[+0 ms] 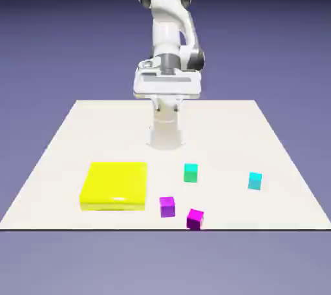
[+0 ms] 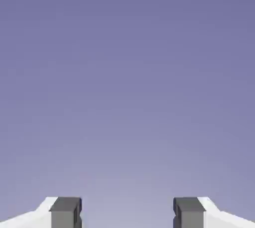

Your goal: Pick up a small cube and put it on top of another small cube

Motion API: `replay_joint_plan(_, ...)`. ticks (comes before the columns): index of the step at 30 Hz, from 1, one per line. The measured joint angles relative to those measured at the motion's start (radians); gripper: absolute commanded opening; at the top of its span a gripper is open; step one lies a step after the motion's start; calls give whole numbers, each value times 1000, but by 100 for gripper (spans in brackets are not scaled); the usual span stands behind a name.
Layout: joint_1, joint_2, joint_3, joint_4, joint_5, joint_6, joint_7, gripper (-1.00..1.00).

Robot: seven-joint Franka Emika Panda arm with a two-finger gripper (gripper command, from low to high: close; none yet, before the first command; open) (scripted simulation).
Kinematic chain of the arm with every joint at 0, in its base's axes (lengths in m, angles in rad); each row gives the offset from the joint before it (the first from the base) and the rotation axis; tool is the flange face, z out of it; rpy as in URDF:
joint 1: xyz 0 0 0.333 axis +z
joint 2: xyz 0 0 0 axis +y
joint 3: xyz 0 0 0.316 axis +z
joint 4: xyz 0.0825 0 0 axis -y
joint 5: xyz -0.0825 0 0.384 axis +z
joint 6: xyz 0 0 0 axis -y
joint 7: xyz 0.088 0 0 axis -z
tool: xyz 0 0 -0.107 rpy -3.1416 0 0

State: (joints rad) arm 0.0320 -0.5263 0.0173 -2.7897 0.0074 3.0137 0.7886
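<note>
My gripper (image 2: 127,214), fingers spread and empty, hangs high near the base, well apart from the small cube (image 1: 255,181) toward the exterior view's lower right.

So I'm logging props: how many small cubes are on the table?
4: teal cube mid-table, cyan cube at the exterior view's right, purple cube and magenta cube near the front edge.

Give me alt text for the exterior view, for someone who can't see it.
A white robot arm stands at the far edge of a pale table, touching nothing. Nearer the camera lie a flat yellow slab, a teal cube, a sky-cyan cube, a purple cube and a magenta cube.
</note>
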Motion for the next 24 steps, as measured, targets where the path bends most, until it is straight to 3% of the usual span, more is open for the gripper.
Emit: replay_joint_plan(24, 376, 823, 326, 382, 139, -438, 896, 0)
